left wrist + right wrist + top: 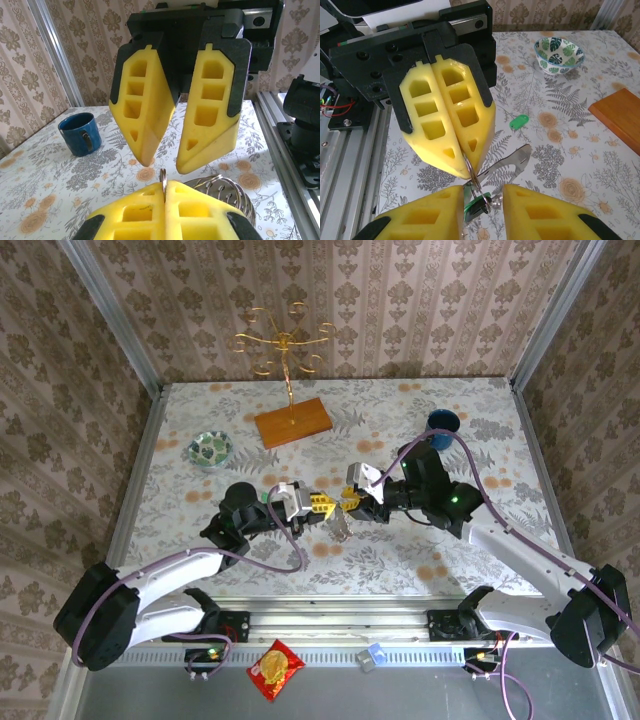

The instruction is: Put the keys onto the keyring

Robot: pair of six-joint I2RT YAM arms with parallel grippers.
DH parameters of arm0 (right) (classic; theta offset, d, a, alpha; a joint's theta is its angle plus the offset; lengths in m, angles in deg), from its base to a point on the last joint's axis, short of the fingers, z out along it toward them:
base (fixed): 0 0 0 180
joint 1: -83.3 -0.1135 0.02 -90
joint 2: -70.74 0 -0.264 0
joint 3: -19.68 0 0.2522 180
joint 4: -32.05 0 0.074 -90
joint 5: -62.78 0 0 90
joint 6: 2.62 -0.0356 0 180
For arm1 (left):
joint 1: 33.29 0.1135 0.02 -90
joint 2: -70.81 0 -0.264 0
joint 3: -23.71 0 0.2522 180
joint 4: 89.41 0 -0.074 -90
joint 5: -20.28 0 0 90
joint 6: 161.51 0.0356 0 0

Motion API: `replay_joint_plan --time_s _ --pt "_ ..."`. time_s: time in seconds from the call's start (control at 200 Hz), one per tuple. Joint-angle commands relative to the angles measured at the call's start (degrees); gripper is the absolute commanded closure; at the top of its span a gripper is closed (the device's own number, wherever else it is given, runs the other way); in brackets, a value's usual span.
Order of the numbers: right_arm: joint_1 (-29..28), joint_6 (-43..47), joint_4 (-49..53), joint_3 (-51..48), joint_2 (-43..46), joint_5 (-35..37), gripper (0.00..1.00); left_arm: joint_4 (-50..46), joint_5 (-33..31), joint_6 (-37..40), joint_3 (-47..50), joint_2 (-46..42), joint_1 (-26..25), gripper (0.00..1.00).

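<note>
Where everything stands, the table (420,570): floral cloth, patterned walls on three sides; both arms reach in from the near edge and meet near its middle.
Gold wire stand (285,345): upright on a wooden base (292,422) toward the far edge, well apart from both grippers.
Left gripper (325,506): yellow fingers pressed together, clamped on the thin edge of the ring; its tips face the other gripper.
Right gripper (350,502): fingers apart with nothing gripped; its tips sit just beside the left gripper's tips, one on either side of the ring in the right wrist view.
Cup (443,425): blue, upright, at the far right of the table behind the right arm.
Bowl (210,449): small, leaf-patterned, at the far left, apart from the wooden base.
Snack packet (275,670): red, lying in front of the table between the two arm bases.
Silvery metal piece (512,159): just beside the ring; what it is cannot be told.
Keyring (471,172): pinched at its top by the left fingertips, hanging above the cloth near the table's middle.
Keys: one green-headed key (519,121) lies flat on the cloth beside the left gripper, apart from the ring. A second key (472,210), with a dark end, sits low by the ring between the right fingers. Whether it is threaded on cannot be told.
</note>
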Motion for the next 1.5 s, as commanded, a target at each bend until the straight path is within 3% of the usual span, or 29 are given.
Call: replay_joint_plan --time_s 0.0,0.25,0.405,0.51,0.575,0.65,0.765,0.855,0.94,1.05,1.295,1.495 --pt "0.09 -0.38 -1.94 0.69 -1.05 -2.98 0.72 4.51 2.29 -2.22 0.03 0.3 -0.07 1.0" --pt "0.0 -0.22 -2.14 1.04 -2.68 -4.26 0.76 5.54 3.16 -3.08 0.07 0.5 -0.04 1.0" --pt "0.01 -0.21 -2.39 1.55 -3.28 -6.5 0.85 6.78 3.82 -3.92 0.13 1.07 0.07 1.0" --pt "0.09 0.41 -2.28 1.62 -3.03 -7.91 1.0 7.08 3.61 -4.15 0.34 1.19 0.43 1.0" --pt "0.13 1.45 -1.03 2.01 -2.76 -7.58 1.0 6.78 2.43 -4.02 0.64 0.97 0.61 1.0" --pt "0.09 3.32 2.01 3.15 -2.74 -6.29 1.0 5.16 0.27 -3.09 1.07 0.28 0.88 0.8" --pt "-0.38 7.49 9.95 6.61 -4.12 -1.6 1.0 -4.67 -4.0 1.52 -0.82 -1.62 0.72 0.73" --pt "-1.63 11.05 16.38 9.6 -5.68 3.01 1.0 -19.73 -6.98 7.66 -5.82 -2.85 -0.69 0.73" --pt "-2.84 13.45 20.58 11.69 -6.8 6.8 1.0 -25.72 -8.53 10.67 -8.06 -2.95 -1.39 0.73" --pt "-4.37 15.08 22.7 13.84 -7.86 9.72 1.0 -26.33 -8.42 11.26 -8.39 -2.78 -1.48 0.75" --pt "-6.57 14.94 22.06 16.26 -8.42 8.63 1.0 -27.94 -6.9 13.07 -10.83 -0.62 -1.49 0.81" --pt "-6.94 13.53 20.44 15.47 -7.65 7.83 1.0 -26.14 -5.14 12.66 -10.31 -0.81 -1.44 0.99"
